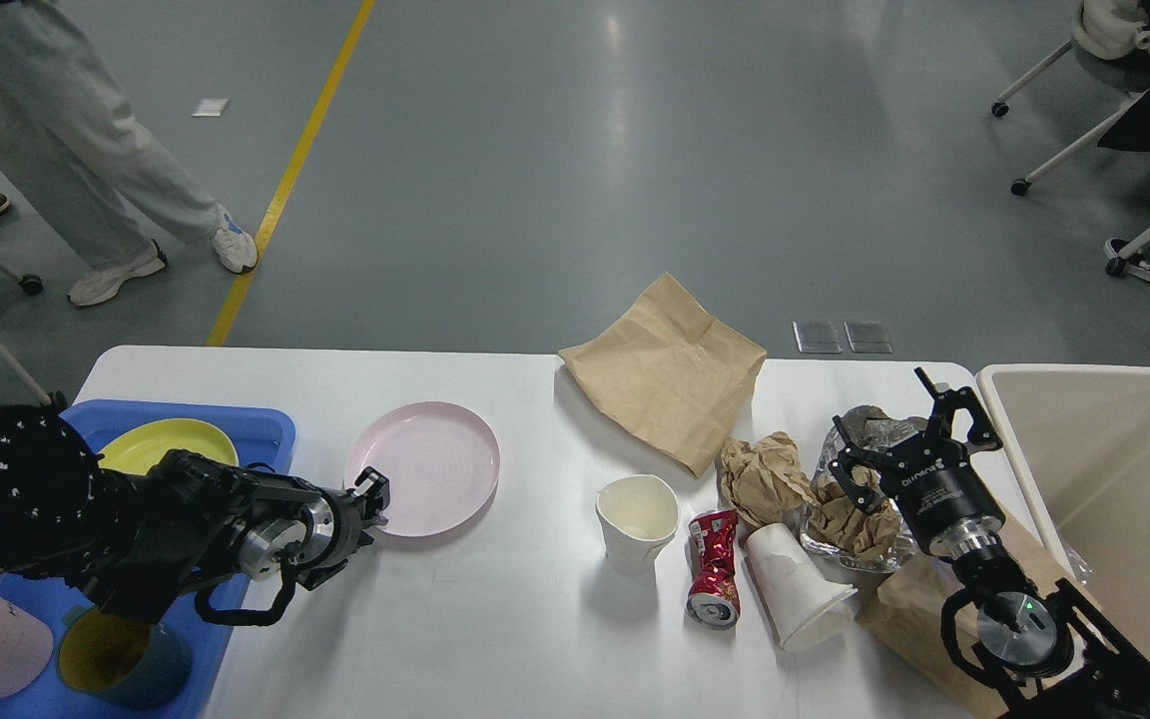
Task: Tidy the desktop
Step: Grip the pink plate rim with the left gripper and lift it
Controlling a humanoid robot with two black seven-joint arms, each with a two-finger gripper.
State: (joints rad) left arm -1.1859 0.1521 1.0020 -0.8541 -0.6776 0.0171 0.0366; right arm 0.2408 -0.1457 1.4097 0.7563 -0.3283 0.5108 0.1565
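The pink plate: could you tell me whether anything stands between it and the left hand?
Nothing visible does. The left hand is at the near left rim of the pink plate, with only bare desktop around them.

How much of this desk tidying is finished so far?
Partly done: a yellow plate and two mugs sit in the blue tray. In hand: the left gripper is at the pink plate's edge. Left: the cups, crushed can and paper bags on the desktop.
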